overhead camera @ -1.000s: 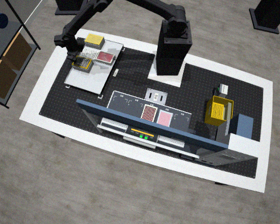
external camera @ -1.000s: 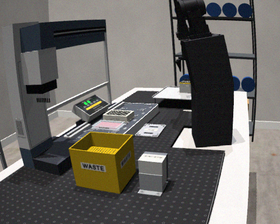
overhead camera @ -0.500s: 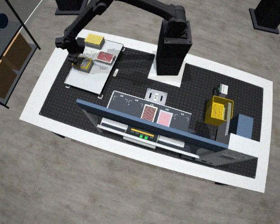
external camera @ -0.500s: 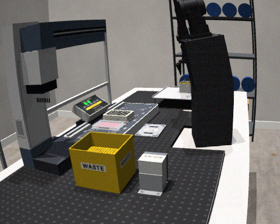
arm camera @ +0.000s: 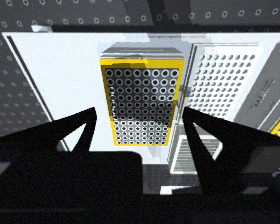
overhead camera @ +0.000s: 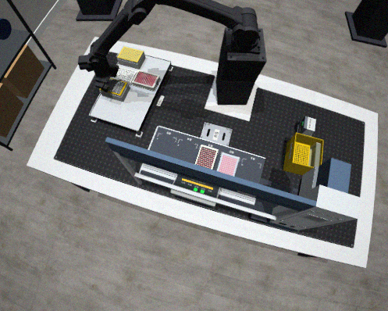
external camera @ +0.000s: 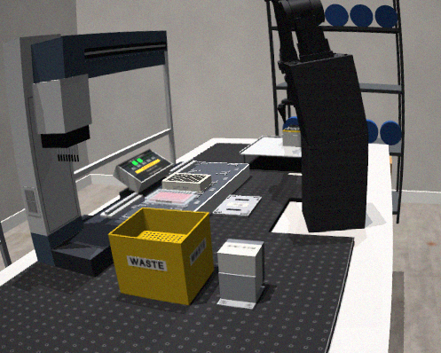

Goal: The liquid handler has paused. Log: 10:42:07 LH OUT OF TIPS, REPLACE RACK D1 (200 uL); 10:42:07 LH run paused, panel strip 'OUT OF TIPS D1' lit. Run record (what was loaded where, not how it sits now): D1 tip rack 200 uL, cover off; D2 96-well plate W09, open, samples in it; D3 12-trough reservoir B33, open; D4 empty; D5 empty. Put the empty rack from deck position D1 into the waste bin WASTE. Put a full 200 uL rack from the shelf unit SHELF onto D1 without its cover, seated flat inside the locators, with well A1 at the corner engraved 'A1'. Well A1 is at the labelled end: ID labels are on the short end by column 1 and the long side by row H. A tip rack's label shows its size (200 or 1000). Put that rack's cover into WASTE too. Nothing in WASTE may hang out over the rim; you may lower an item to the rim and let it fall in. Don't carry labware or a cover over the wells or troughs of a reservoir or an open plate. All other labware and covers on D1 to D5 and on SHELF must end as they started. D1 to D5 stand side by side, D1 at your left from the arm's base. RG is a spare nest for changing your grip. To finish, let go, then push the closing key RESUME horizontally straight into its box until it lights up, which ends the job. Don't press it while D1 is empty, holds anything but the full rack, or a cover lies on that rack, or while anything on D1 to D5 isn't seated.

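My gripper is open and hovers over the shelf plate at the table's far left. Its two fingers stand on either side of a yellow-framed tip rack, whose top shows rows of grey tips. This rack also shows in the overhead view, right under the gripper. I cannot tell whether the fingers touch it. The yellow WASTE bin holds a yellow rack. Deck position D1 is bare. The RESUME box stands beside the bin.
On the shelf plate there are also a white rack, a red plate and a yellow-topped rack. The deck holds a reservoir and a pink plate. The RG nest lies behind the deck. The handler's blue gantry spans the deck.
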